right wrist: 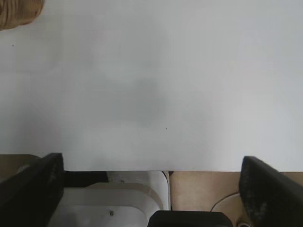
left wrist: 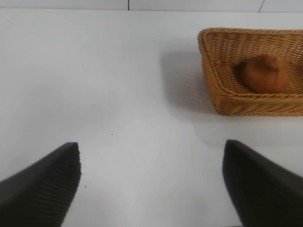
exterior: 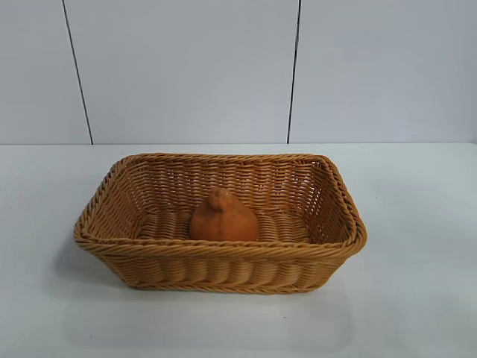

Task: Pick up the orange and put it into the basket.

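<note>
The dull-orange, knobbly-topped orange [exterior: 223, 218] lies inside the tan wicker basket [exterior: 223, 272] in the middle of the white table. Neither arm shows in the exterior view. In the left wrist view the orange [left wrist: 265, 74] sits in the basket [left wrist: 222, 101], well away from my left gripper [left wrist: 151, 182], which is open and empty above bare table. My right gripper [right wrist: 151, 189] is open and empty over the table's edge; only a corner of the basket [right wrist: 19, 12] shows in the right wrist view.
A white panelled wall [exterior: 186, 67] stands behind the table. In the right wrist view the table edge [right wrist: 165, 169] shows, with a white base part [right wrist: 118, 198] and a tan floor [right wrist: 203, 194] below it.
</note>
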Available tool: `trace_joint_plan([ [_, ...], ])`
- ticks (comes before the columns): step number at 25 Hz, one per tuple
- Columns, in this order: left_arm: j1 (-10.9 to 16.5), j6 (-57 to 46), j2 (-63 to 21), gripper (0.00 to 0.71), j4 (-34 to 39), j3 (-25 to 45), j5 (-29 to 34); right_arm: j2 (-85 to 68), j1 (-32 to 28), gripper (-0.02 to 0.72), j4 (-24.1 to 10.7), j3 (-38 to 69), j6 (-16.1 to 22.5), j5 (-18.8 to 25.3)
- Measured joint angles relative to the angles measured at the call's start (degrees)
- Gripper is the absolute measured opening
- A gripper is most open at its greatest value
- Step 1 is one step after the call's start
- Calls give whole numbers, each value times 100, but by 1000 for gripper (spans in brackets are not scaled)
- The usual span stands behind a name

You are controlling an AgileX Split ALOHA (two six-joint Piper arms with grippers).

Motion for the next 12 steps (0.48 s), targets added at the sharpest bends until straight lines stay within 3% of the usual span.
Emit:
trace_joint_plan([
  [5, 0, 0, 0, 584, 0, 0, 0, -1774, 2, 694, 0, 554, 0, -684],
  [12, 0, 0, 0, 584, 0, 0, 0, -2896, 2, 694, 0, 641, 0, -722],
])
